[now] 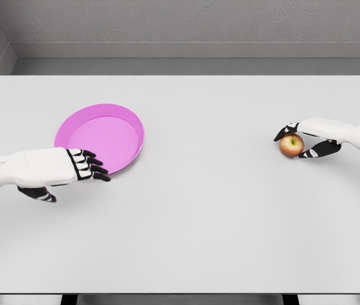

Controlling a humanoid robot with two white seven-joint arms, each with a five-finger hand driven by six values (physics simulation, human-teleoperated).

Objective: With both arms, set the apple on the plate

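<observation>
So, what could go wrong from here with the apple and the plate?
1. The right hand has fingers around the apple, but the grip looks partial. The round fruit may roll away if they close unevenly.
2. The plate lies far across the table, so the apple may drop during the long carry.
3. The left hand covers the plate's near edge; it may push the plate or block the placing.

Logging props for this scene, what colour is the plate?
Pink-magenta all over; the plate shows best in the head view.
</observation>
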